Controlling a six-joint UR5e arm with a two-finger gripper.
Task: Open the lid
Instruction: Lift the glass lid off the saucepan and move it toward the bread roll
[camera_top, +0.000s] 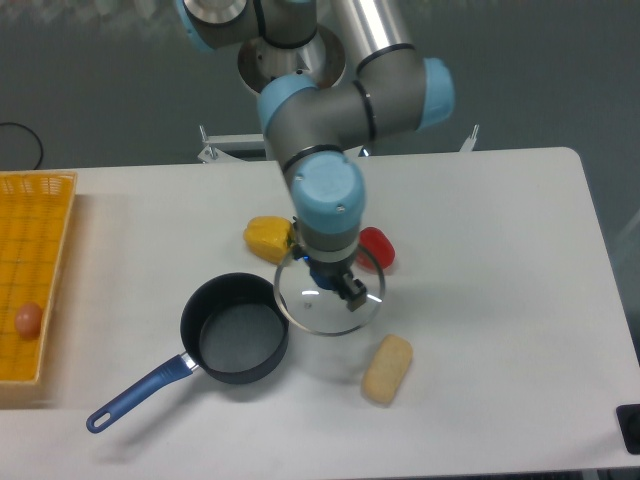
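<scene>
Lid (328, 300) of clear glass hangs off the saucepan (236, 328), held up to its right above the white worktop (480, 300). End effector (333, 279) is clamped on the blue knob at the lid's centre, the arm's wrist reaching down from above. The dark saucepan sits uncovered, blue handle pointing lower left. Behind the arm lie a yellow pepper (268, 239) and a red pepper (378, 247); a bread roll (387, 369) lies just below the lid; a yellow basket (35, 270) stands far left
</scene>
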